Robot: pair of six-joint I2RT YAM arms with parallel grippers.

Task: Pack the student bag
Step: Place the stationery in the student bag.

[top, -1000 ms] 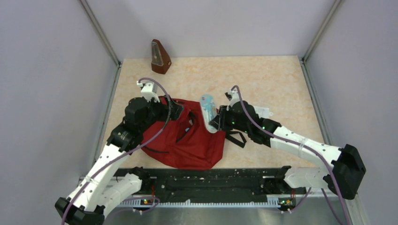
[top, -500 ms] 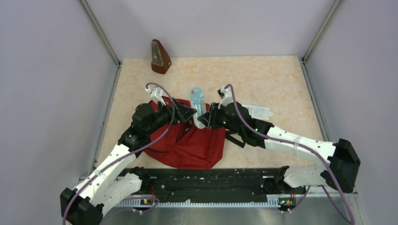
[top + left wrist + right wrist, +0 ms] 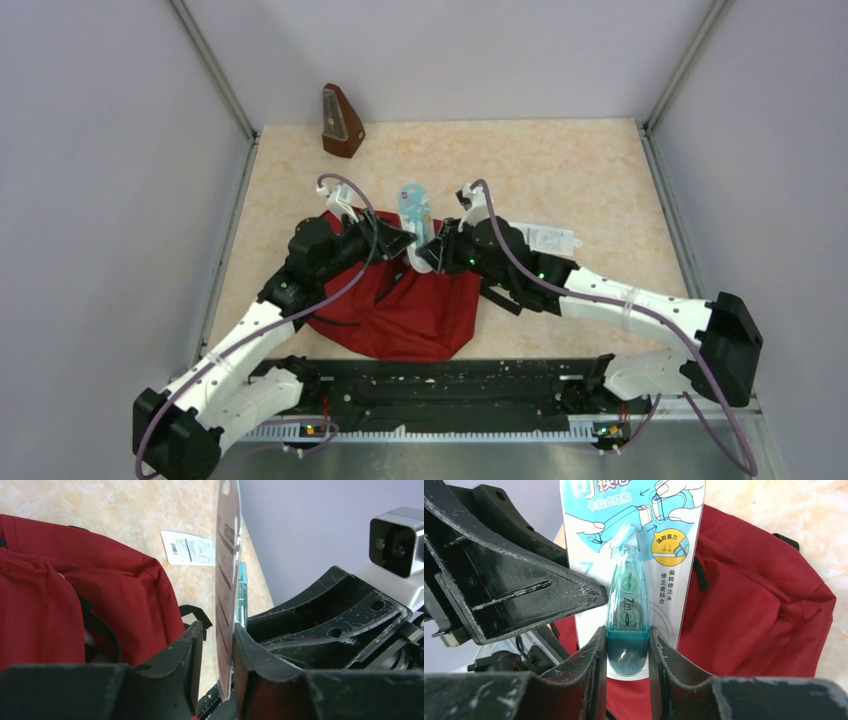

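Beige marbled tabletop (image 3: 560, 160) carries the dark red student bag (image 3: 420, 310), lying flat near the arm bases. Over its far edge the right gripper (image 3: 624, 645) clamps a carded correction-tape dispenser (image 3: 631, 580) upright by its blister. The left gripper (image 3: 217, 635) straddles the card's edge; whether it pinches, I cannot tell.

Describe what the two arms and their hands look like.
The left arm and right arm have white shell links with bulky black joint housings. A purple cable loops along each. The left hand and right hand are black, their angular fingers scuffed and scratched pale. A white camera box sits on the right wrist.
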